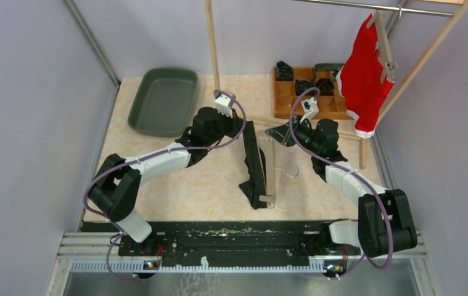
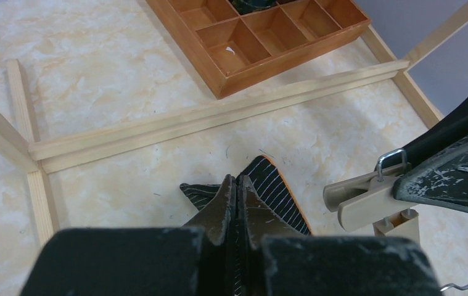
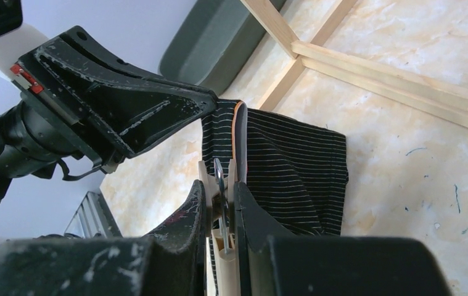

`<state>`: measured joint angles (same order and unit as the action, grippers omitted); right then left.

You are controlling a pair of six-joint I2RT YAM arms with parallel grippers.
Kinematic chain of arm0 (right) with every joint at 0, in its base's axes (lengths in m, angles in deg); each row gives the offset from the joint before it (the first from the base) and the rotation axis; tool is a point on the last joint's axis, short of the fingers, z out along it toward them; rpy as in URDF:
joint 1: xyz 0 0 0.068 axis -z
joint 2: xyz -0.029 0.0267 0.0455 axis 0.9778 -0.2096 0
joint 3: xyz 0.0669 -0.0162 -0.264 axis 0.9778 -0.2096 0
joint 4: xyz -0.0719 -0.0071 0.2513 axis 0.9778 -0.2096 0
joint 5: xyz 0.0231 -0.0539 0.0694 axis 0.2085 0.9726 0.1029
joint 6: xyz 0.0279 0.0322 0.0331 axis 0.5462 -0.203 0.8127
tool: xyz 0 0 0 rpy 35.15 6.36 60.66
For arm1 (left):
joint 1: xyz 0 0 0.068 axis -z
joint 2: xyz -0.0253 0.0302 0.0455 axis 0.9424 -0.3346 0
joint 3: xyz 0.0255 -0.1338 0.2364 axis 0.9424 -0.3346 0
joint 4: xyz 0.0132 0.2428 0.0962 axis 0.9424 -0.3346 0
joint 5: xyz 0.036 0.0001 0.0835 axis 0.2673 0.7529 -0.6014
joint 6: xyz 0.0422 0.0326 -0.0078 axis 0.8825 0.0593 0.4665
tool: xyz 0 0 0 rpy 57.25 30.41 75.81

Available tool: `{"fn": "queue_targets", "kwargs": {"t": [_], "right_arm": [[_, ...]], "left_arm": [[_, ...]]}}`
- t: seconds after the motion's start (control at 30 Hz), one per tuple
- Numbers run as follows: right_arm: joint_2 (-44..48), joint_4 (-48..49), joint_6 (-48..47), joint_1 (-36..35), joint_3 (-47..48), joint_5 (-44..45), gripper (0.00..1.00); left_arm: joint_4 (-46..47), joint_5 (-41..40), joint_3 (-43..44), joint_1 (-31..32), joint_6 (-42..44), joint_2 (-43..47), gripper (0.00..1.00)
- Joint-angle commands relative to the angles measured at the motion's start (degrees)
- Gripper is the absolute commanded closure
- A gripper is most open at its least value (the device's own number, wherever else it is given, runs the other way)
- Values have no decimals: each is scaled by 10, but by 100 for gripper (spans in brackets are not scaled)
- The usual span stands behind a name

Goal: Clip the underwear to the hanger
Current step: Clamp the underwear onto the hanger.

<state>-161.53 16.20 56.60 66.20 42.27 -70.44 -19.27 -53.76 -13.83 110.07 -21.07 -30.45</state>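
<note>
The underwear [image 1: 254, 166] is black with thin white stripes and an orange edge. My left gripper [image 1: 242, 126] is shut on its upper edge, and the cloth trails toward the near side of the table. In the left wrist view the fingers [image 2: 225, 203] pinch the striped fabric [image 2: 277, 191]. The wooden hanger [image 1: 270, 169] lies beside it, its metal hook pointing right. My right gripper [image 1: 279, 132] is shut on the hanger's far beige clip [image 3: 219, 179], squeezing its handles. The underwear's orange edge [image 3: 239, 132] stands right at the clip's mouth; whether it is inside I cannot tell.
A dark green tray [image 1: 163, 102] sits at the back left. A wooden compartment box [image 1: 308, 89] with dark items stands at the back right. A wooden rack's post [image 1: 213, 43] and base bar [image 2: 219, 114] cross the table. A red garment [image 1: 364, 74] hangs from the rail.
</note>
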Motion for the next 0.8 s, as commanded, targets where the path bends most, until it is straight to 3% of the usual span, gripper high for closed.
{"fn": "queue_targets", "kwargs": {"t": [0.0,0.77], "right_arm": [[-8,24,-7,2,34,-21,100],[-7,-18,-11,2,53,3,100]], "left_arm": [[39,17,18,-2,12,1,100],[105,48,-39,-2,18,37,100]]}}
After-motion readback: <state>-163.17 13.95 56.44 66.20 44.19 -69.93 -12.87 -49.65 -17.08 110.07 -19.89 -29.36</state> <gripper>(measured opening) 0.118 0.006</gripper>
